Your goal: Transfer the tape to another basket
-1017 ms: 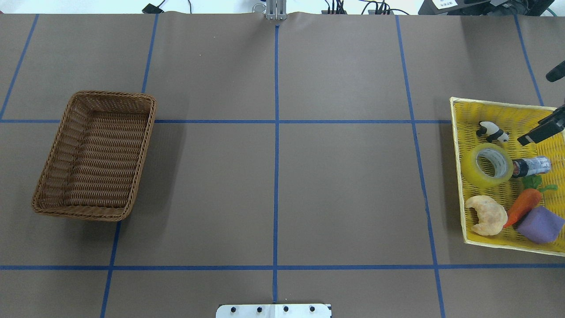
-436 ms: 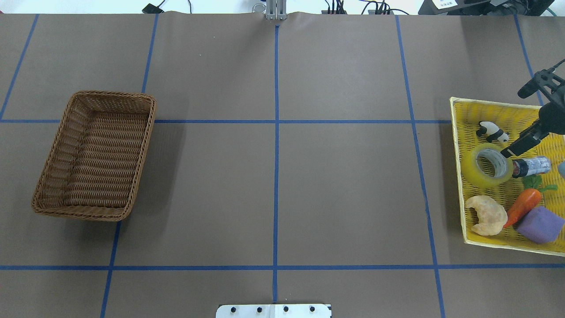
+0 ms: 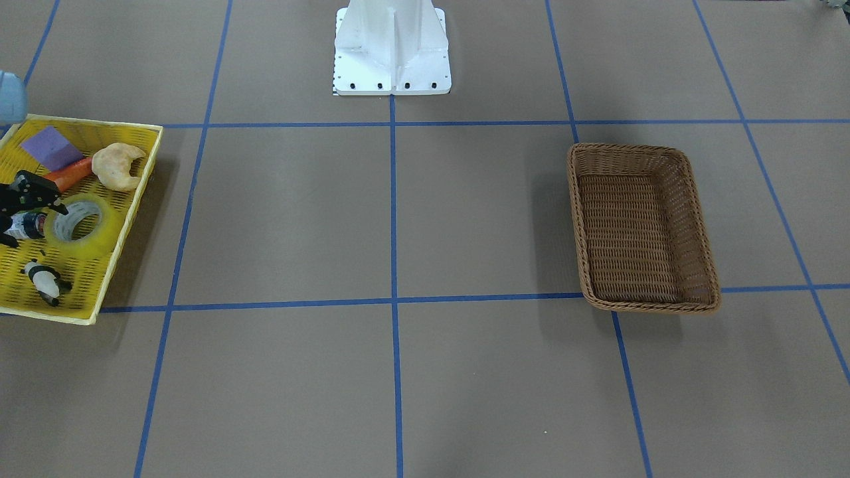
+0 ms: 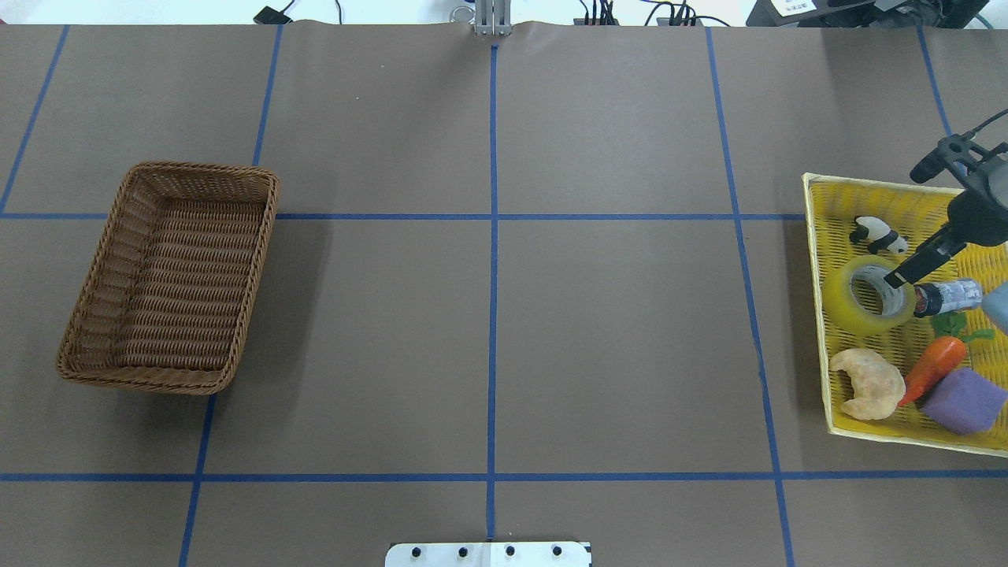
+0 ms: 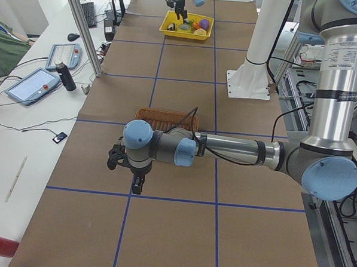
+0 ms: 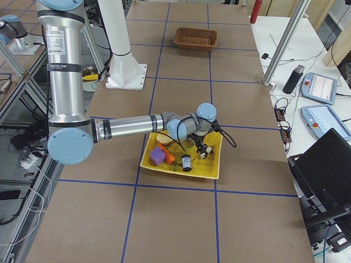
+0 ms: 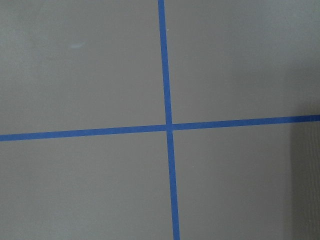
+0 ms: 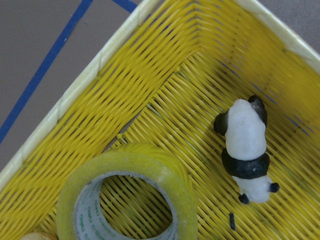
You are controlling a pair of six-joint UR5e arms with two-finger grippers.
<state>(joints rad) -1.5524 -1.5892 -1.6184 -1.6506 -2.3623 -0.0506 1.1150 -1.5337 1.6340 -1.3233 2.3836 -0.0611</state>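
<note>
Right fingers [image 4: 913, 264]: moved farther over the tape [image 4: 839, 303] since 0.4 s ago; spread wide, 1 tip above its core, arm cut off at frame edge. Tape lies flat in yellow tray [image 4: 882, 197], beside bottle [image 4: 949, 297]. Left fingers [image 5: 137, 182]: spread cannot be told.

A tabletop [image 4: 614, 354] covered in brown paper is divided into rectangles by blue tape lines [image 4: 493, 236]. Along its far side runs a white bench [image 5: 21, 161] with aluminium posts [image 5: 82, 27], 2 control pendants [image 5: 28, 85], a black bottle [image 6: 293, 79], a laptop [image 6: 323, 181] and loose cables. The light is even and the shadows are soft.
</note>
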